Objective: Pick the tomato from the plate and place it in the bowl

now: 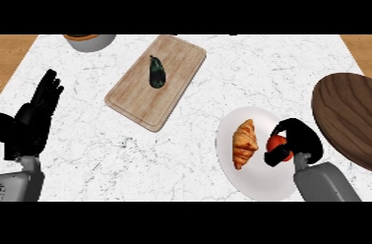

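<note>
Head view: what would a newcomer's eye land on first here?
The right hand, curled round the red tomato at the white plate at lower right, beside a croissant. Next, the dark eggplant on the wooden cutting board at upper centre. The large dark wooden bowl sits at the right edge.

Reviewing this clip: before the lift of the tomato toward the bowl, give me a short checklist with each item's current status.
1. Right hand curled round the tomato: ok.
2. Tomato off the plate: cannot tell.
3. Croissant apart from the grasping hand: ok.
4. Wooden bowl close at the right, nothing seen inside: ok.
5. Left hand resting open at the left edge, out of the path: ok.
6. Eggplant on the cutting board, away from the route: ok.
</note>
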### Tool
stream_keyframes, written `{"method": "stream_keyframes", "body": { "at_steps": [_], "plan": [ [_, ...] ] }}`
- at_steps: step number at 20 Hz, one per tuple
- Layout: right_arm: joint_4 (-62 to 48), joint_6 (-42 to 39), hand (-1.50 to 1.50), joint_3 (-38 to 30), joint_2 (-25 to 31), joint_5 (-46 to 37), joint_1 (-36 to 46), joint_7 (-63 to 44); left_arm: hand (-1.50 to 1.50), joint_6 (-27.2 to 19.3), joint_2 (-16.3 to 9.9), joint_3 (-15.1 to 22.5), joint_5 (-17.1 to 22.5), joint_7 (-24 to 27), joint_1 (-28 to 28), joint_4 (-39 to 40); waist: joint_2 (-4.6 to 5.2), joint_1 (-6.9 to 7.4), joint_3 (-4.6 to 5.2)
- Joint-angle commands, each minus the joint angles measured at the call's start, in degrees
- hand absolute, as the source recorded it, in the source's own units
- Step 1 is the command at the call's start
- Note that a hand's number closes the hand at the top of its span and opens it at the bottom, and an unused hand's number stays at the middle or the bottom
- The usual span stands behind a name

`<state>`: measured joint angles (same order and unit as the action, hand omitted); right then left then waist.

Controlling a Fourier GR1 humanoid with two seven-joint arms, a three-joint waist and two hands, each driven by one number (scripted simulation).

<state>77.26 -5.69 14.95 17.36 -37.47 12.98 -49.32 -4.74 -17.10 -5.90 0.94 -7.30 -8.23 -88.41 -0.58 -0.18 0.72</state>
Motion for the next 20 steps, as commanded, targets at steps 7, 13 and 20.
{"method": "stream_keyframes", "body": {
  "at_steps": [7, 13, 20],
  "plan": [
    [17.3, -9.2, 1.5, 22.5, 15.1, -4.4, -7.6, 39.0, 0.0, 0.1, -0.2, -0.6, 0.2, -0.4, 1.3, 0.2, -0.71, -0.98, -0.75],
    [33.2, 0.8, 1.5, 13.1, 32.8, -3.8, -17.1, 53.4, 0.0, -1.8, 1.2, 0.4, -1.1, -1.8, 2.1, -2.7, -0.33, -2.87, -0.75],
    [41.4, 11.3, 1.5, -10.0, 34.9, 12.8, -23.6, 59.2, 0.0, -0.5, 0.2, -2.7, 0.7, 1.5, 5.4, -1.1, -0.34, -4.36, -0.75]
  ]
}}
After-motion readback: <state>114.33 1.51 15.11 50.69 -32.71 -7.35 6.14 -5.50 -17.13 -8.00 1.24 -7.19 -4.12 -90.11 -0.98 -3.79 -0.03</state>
